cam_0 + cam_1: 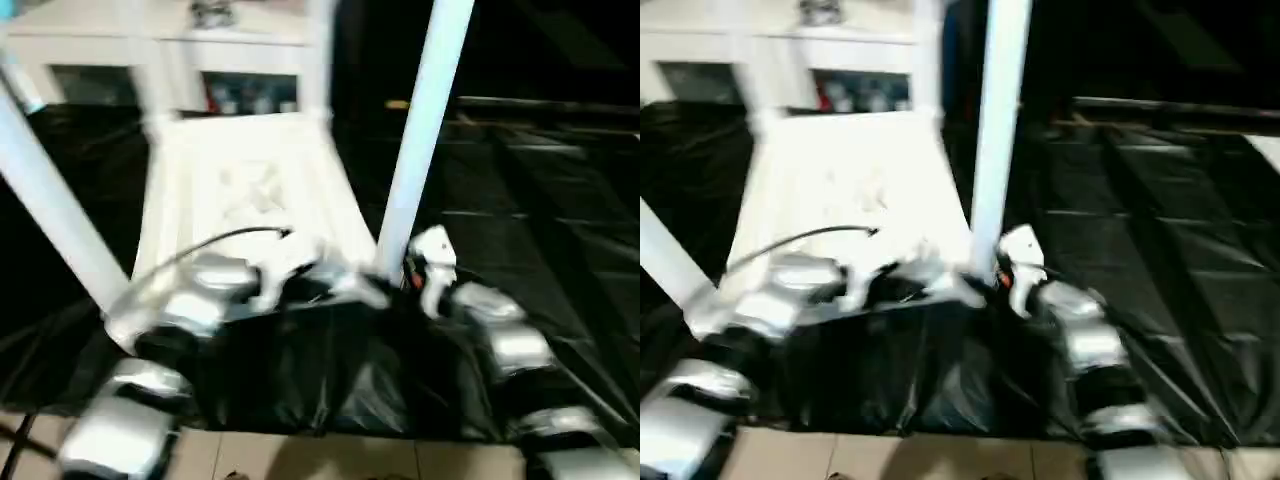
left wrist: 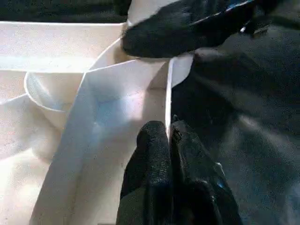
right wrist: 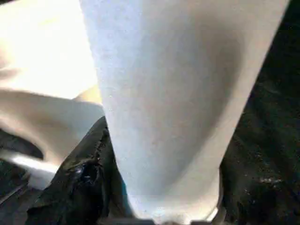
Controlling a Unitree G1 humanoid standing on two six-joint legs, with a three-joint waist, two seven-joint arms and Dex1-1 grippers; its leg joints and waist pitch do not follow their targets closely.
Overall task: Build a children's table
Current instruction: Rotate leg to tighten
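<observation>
The white tabletop (image 1: 250,190) lies upside down on black sheeting, ribbed underside up. White tube legs stand in its corner sockets: a near right leg (image 1: 425,130), a near left leg (image 1: 50,200) leaning outward, and two far legs (image 1: 150,70). My left gripper (image 2: 168,129) is shut on the tabletop's thin near rim (image 2: 168,93), beside a round socket (image 2: 51,98). My right gripper (image 3: 168,159) is shut around the base of the near right leg (image 3: 178,84), with a black finger (image 3: 84,173) on either side. The two grippers sit close together at the near right corner (image 1: 380,275).
Black plastic sheeting (image 1: 540,200) covers the floor around the table and bunches up over the near edge (image 1: 300,370). A white glass-door cabinet (image 1: 230,60) stands behind. A black cable (image 1: 220,240) arcs over the tabletop. Tan floor tiles (image 1: 330,460) lie nearest me.
</observation>
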